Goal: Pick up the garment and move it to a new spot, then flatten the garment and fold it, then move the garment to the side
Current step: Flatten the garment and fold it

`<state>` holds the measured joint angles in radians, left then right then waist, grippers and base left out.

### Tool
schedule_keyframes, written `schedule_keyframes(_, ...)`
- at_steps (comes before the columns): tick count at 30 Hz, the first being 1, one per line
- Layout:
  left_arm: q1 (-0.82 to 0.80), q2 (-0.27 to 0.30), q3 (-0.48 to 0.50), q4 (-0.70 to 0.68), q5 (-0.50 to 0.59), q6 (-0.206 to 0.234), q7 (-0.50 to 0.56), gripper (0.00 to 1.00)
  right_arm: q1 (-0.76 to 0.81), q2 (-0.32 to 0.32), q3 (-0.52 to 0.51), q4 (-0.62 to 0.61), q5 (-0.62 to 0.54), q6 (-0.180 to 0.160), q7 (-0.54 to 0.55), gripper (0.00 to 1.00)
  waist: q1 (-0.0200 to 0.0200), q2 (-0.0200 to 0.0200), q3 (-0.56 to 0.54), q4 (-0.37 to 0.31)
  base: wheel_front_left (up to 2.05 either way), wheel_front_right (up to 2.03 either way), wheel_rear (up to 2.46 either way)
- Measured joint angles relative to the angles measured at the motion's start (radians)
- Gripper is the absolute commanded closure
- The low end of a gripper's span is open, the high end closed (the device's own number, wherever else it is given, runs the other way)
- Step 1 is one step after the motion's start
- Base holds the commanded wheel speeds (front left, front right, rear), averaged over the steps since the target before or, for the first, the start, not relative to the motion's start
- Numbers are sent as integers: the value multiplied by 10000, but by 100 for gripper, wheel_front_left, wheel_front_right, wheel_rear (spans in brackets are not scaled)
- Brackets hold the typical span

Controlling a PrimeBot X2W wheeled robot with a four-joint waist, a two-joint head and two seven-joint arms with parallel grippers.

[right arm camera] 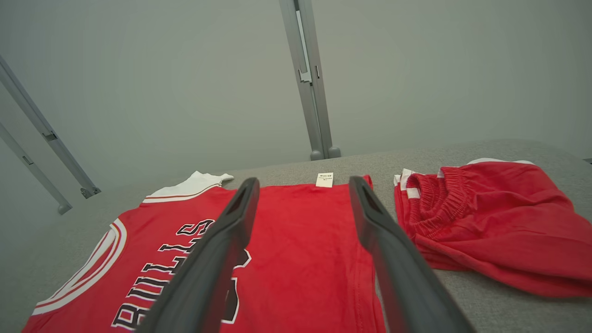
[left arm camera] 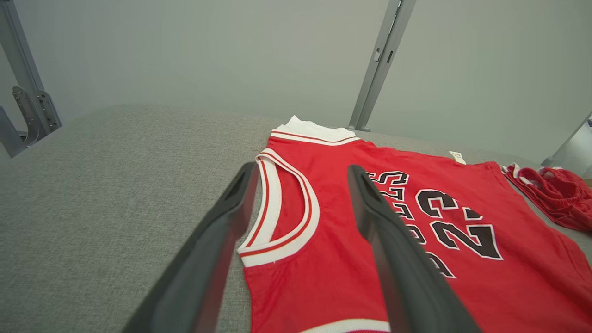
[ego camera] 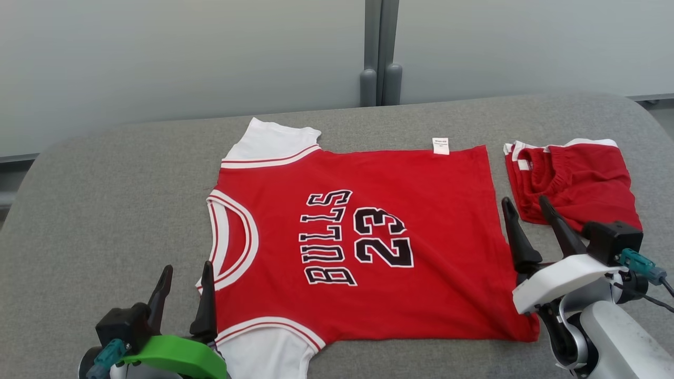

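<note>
Too small to read: print on label point(ego camera: 440, 146). Cut off at bottom edge: shirt's point(ego camera: 447, 263) near sleeve point(ego camera: 263, 355). Hidden behind right pincer point(ego camera: 524, 200): shorts' point(ego camera: 584, 179) corner.

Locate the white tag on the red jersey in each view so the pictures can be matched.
Head view: the white tag sits on the far edge of the jersey, right of centre, in the upper half.
Left wrist view: the tag is at the right, just above mid-height, on the jersey's far edge.
Right wrist view: the tag is near the centre.
Shared landmark: the red shorts lie right of the tag in every view.
</note>
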<state>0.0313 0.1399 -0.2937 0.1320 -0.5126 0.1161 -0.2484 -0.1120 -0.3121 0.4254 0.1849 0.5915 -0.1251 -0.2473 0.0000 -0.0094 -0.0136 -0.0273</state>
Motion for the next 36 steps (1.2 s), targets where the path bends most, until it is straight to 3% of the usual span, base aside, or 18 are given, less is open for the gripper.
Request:
schedule_keyframes(28, 189, -337, 351, 347, 543, 31, -4, 0, 204, 566, -428, 395, -562, -2, -2, 0, 0, 0, -85, 30, 0, 0, 0)
schedule_keyframes(36, 1012, -616, 199, 769, -240, -23, 445, 0, 607, 523, -545, 541, -564, -2, -21, 0, 0, 0, -4, 104, 0, 0, 0)
